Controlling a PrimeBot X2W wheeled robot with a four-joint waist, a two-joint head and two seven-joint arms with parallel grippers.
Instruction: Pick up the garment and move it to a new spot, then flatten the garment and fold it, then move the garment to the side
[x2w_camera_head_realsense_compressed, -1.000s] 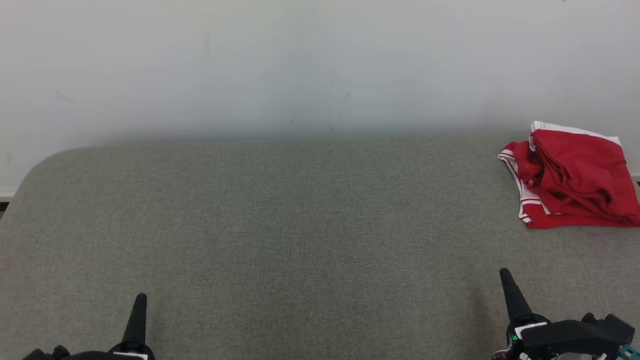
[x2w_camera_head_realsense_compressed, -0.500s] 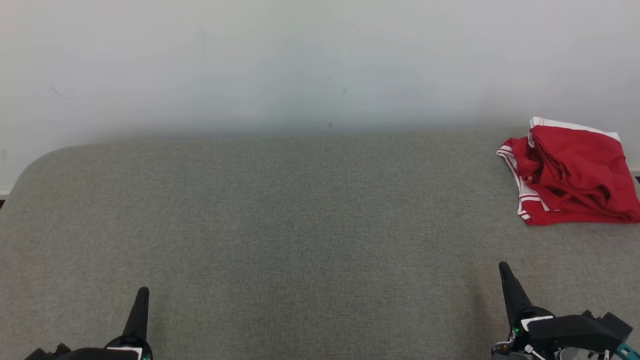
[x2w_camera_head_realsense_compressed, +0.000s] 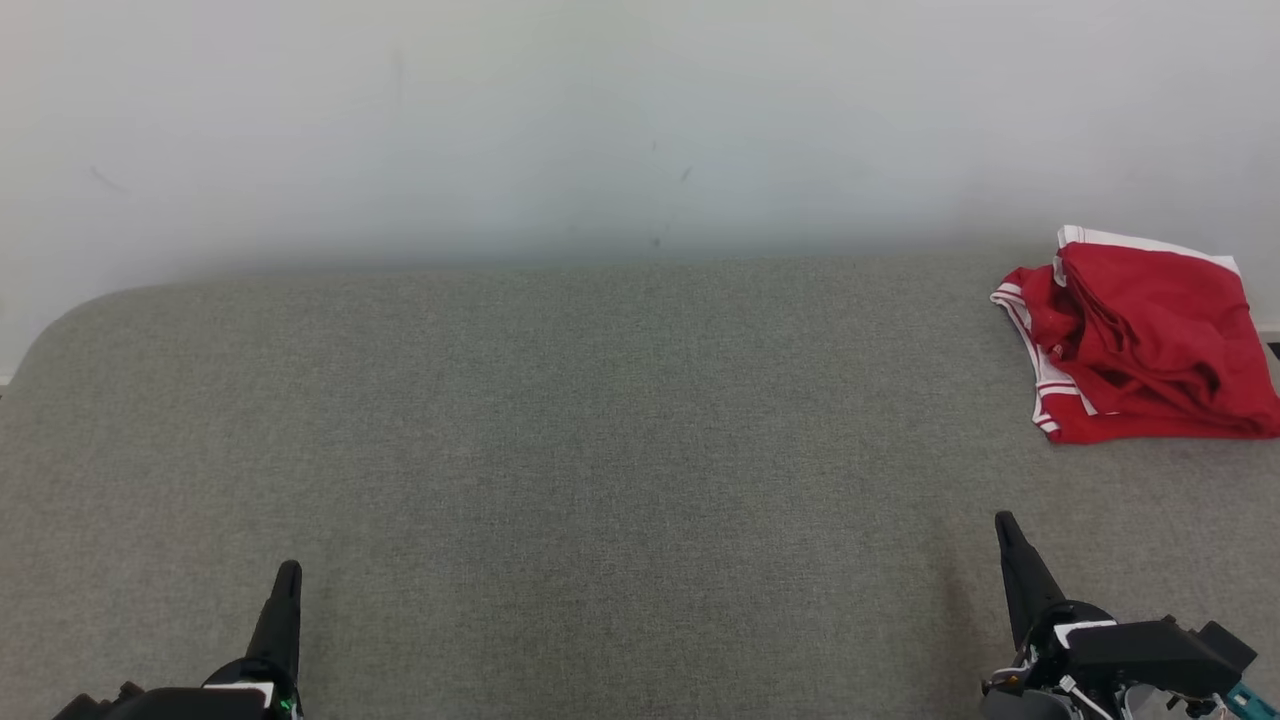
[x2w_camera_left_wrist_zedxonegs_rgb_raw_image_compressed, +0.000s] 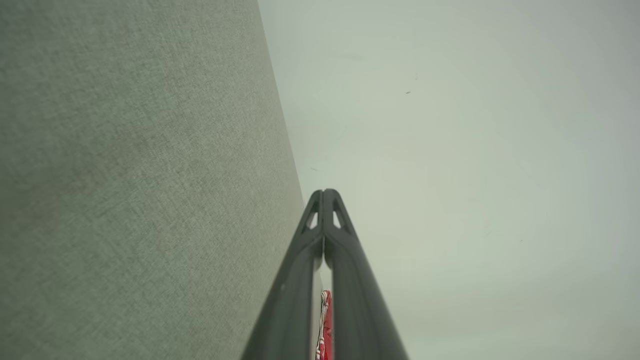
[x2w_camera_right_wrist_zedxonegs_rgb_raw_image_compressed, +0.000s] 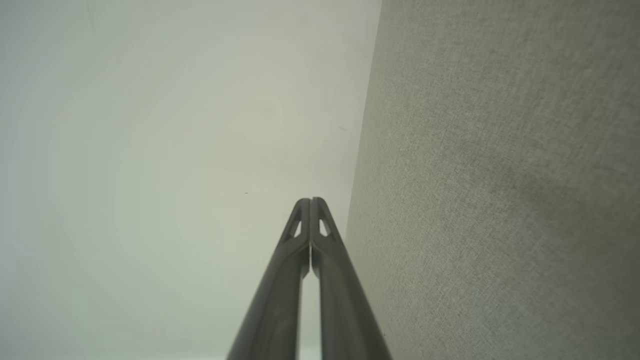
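Subject: red garment (x2w_camera_head_realsense_compressed: 1140, 340) with white striped edging. It lies at about 2 o'clock in the head view, on the far right part of the table (x2w_camera_head_realsense_compressed: 600, 450), close to the wall (x2w_camera_head_realsense_compressed: 600, 120). Its right side runs to the edge of that view, so its full extent cannot be confirmed. A red sliver of it also shows low in the left wrist view (x2w_camera_left_wrist_zedxonegs_rgb_raw_image_compressed: 326, 320).

Risks, as a judgement:
- The layers sit loosely. A pinch on the top layer alone would likely drag the bundle open instead of lifting it whole.
- The garment lies near the table's back edge, so a push toward 12 o'clock could bunch it against the wall.

Condition: a compact, roughly square bundle, several layers deep, with creases across the top and loose folds heaped at its 9 o'clock side. This fits a garment dropped in a heap and awaiting handling. It equally fits one folded roughly and already set aside.

Left jaws: at 7 o'clock, pressed together, holding nothing.
Right jaws: at 5 o'clock, pressed together, holding nothing.
Both are well apart from the garment.
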